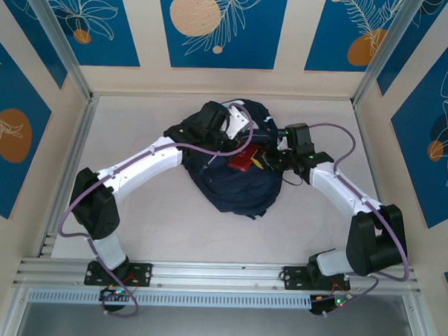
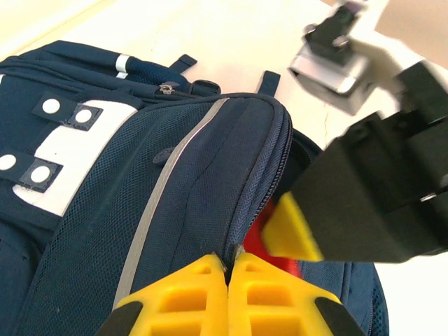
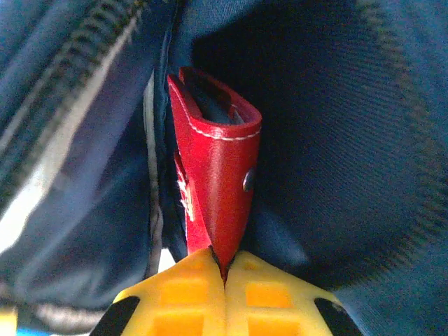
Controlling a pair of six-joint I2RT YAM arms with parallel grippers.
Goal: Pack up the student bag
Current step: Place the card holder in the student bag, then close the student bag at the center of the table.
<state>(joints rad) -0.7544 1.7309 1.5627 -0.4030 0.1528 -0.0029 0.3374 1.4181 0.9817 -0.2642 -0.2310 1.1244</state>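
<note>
The left gripper (image 2: pixel 228 274) is clenched on the zipper edge of the student bag (image 2: pixel 175 196). The right gripper (image 3: pixel 225 276) pinches a red leather case (image 3: pixel 220 161) inside the bag's mouth. The bag lies mid-table (image 1: pixel 169 232), between both arms.

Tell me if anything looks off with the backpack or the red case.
Nothing stands out. The student bag lies slumped but intact, the left gripper pinches its zipper edge, and the right gripper holds a red case inside the opening.
</note>
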